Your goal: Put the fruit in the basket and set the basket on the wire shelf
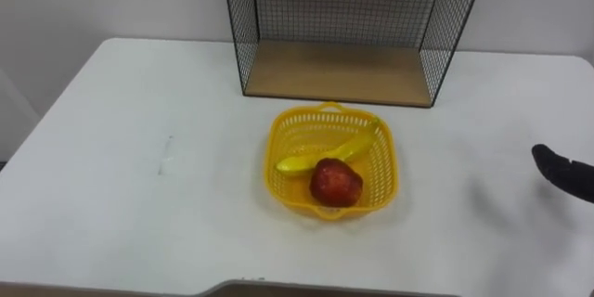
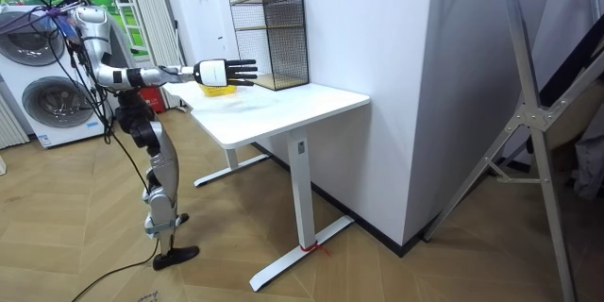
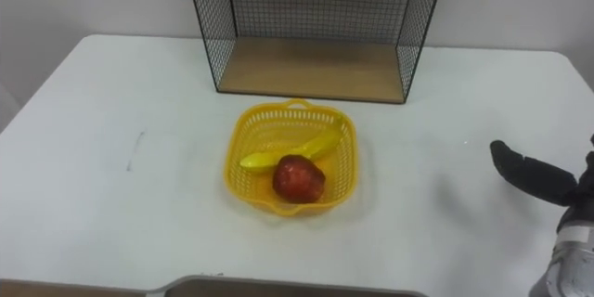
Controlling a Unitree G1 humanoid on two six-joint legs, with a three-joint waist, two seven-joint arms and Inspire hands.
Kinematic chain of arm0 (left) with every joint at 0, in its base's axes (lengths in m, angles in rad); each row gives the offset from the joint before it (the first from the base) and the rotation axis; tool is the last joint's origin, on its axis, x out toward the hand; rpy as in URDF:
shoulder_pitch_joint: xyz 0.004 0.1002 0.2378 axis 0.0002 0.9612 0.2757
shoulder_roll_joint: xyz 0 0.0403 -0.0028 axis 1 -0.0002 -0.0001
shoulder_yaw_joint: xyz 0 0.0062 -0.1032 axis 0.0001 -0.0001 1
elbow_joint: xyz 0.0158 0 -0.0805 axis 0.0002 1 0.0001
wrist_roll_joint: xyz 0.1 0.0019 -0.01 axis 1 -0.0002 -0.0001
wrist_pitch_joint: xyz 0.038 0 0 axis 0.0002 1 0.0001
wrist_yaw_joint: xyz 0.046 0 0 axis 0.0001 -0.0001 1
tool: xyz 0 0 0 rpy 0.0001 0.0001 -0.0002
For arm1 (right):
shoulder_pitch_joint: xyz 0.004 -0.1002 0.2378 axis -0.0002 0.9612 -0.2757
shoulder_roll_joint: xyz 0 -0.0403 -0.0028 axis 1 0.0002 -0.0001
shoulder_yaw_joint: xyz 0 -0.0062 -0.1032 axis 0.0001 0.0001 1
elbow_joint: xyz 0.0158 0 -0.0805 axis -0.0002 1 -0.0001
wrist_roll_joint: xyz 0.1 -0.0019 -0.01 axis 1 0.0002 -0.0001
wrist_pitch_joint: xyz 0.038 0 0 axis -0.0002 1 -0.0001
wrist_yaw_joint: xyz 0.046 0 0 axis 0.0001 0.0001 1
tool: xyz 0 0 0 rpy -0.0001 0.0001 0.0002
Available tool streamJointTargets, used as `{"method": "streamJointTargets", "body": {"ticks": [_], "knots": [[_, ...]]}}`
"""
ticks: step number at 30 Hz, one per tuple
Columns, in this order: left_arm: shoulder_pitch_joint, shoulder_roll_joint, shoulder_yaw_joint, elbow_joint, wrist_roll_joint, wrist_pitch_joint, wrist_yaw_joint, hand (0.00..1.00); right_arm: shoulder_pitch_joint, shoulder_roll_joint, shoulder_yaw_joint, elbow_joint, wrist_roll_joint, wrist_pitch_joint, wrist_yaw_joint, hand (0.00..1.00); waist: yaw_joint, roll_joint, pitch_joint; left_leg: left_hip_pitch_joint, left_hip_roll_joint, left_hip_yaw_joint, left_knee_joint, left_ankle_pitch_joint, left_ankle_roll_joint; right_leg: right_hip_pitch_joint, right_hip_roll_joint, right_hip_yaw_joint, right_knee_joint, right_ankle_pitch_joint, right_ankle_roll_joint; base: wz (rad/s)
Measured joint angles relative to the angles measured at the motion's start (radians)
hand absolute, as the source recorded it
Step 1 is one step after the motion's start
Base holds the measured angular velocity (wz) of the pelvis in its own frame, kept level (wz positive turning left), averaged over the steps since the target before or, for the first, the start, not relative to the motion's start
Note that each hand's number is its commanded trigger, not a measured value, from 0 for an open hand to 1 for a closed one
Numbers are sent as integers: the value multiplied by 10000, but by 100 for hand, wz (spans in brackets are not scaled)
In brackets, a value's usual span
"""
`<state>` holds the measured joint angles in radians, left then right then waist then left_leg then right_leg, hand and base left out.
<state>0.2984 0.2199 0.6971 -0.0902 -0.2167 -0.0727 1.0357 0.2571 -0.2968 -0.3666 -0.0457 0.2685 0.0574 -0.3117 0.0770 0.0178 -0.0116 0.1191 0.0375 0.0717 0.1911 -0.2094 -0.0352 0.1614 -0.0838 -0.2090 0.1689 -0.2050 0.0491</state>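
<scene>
Apple (image 1: 335,183) and banana (image 1: 320,159) lie in the yellow basket (image 1: 306,128), the wire shelf (image 1: 339,71) just behind it, the right hand (image 1: 566,173) well to its right with fingers stretched out.

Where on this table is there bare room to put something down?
Bare: the table left of the basket, and the wooden bottom of the wire shelf. Tight: the gap between basket and shelf, and the right side, where the right hand hovers.
</scene>
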Motion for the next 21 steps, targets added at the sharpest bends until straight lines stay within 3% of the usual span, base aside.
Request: {"method": "streamJointTargets", "body": {"ticks": [6,11,15,17,21], "knots": [[-23,-89,-740,-1071,756,-105,-845,0,-18,247,120,-88,-35,-64,560,0,-20,41,77,-31,7,18,-4,0,0,-55,12,40,17,1,-1,0],[-28,-90,-1643,-1545,755,-603,-1674,0,-122,247,709,-121,100,-606,886,0,-172,49,79,-34,4,43,-20,0,0,-56,13,48,-10,0,0,0],[-220,-97,-2496,-1564,675,-696,-2153,0,-123,306,1017,-112,115,-848,982,0,-213,-10,119,-5,5,71,-13,0,0,-40,7,39,3,1,0,0],[-360,-120,-3077,-1556,670,-695,-2803,0,-131,571,1238,-112,138,-876,1290,0,-213,-109,180,-6,6,69,-11,0,0,-41,7,33,4,2,0,0],[-386,-191,-3561,-1552,285,-694,-3924,0,-125,978,1571,-118,380,-878,1854,0,-249,-174,192,-23,6,108,-20,0,0,-34,7,75,12,14,1,-3]]}}
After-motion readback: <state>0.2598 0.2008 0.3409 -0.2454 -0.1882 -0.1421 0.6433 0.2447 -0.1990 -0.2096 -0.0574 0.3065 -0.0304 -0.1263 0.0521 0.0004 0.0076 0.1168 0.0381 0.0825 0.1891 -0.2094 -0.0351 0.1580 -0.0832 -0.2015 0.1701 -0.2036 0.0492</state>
